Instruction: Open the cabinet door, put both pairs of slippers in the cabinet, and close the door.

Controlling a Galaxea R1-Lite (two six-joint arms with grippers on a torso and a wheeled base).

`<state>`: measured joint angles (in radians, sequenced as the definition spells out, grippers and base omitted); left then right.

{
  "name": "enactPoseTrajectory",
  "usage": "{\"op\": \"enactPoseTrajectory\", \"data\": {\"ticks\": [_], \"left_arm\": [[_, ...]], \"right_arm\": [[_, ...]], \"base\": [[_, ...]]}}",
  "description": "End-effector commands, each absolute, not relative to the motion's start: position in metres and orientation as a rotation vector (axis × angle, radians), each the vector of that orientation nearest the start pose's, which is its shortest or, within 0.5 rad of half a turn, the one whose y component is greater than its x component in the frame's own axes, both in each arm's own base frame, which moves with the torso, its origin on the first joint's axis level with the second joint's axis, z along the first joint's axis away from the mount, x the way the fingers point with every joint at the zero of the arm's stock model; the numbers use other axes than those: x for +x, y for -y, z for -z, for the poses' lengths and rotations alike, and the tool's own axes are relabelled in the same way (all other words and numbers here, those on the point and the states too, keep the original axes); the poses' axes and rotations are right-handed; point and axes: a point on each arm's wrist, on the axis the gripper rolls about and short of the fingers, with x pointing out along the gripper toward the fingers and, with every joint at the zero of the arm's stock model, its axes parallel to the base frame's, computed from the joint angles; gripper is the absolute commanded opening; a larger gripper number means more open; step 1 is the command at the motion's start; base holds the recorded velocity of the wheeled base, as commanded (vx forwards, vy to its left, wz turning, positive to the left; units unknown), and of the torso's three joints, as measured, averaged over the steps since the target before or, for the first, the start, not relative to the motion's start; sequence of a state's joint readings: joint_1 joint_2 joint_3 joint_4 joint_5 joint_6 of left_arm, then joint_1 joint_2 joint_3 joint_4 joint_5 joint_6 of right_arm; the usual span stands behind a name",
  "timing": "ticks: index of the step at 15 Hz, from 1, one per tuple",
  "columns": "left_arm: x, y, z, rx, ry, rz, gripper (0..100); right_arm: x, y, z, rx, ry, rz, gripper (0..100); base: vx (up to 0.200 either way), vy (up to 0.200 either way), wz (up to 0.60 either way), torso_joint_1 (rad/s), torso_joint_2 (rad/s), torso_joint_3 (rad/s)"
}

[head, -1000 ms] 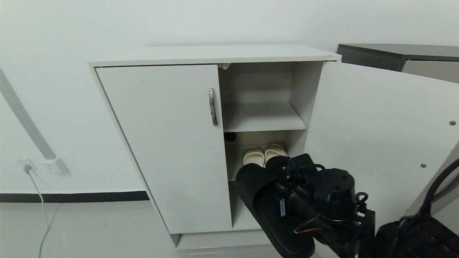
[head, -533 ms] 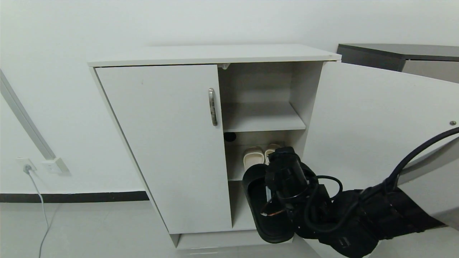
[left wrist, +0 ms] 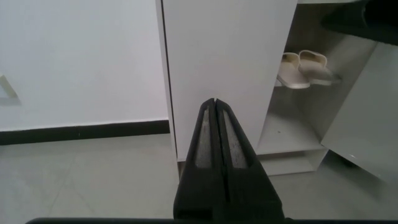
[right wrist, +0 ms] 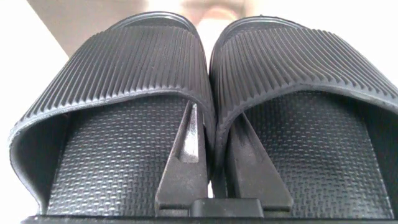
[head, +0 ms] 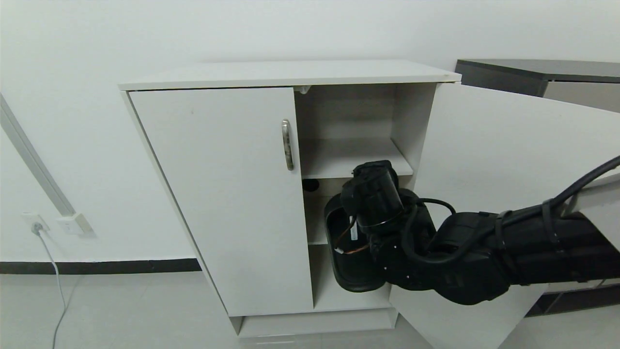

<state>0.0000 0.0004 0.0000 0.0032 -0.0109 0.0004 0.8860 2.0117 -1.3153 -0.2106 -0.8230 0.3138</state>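
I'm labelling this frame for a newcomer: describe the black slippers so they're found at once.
Find the white cabinet with its right door swung open. In that open half, the right gripper holds the black slippers side by side. The other pair there is cream and ungripped.

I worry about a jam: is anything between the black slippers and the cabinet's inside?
The right door stands open, so nothing bars the opening. The black slippers, in the right gripper, are near the middle shelf, where the beige slippers already lie; the shelf below looks bare.
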Motion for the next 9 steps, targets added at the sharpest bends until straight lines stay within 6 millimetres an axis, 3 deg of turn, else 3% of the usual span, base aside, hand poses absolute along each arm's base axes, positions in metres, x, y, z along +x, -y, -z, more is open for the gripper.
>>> {"op": "enactPoseTrajectory", "data": {"ticks": [1, 5, 9], "left_arm": [[-0.023, 0.000, -0.075, 0.000, -0.005, 0.011, 0], [-0.023, 0.000, -0.075, -0.002, -0.003, 0.011, 0], [-0.023, 0.000, -0.075, -0.002, -0.003, 0.009, 0]], "right_arm": [[0.260, -0.297, -0.188, -0.024, -0.290, -0.023, 0], [0.252, -0.289, -0.211, 0.007, -0.251, -0.035, 0], [0.251, -0.288, -0.212, -0.007, -0.249, -0.037, 0]], "base": [[0.000, 0.000, 0.00, 0.000, 0.00, 0.000], [0.000, 0.000, 0.00, 0.000, 0.00, 0.000], [0.000, 0.000, 0.00, 0.000, 0.00, 0.000]]}}
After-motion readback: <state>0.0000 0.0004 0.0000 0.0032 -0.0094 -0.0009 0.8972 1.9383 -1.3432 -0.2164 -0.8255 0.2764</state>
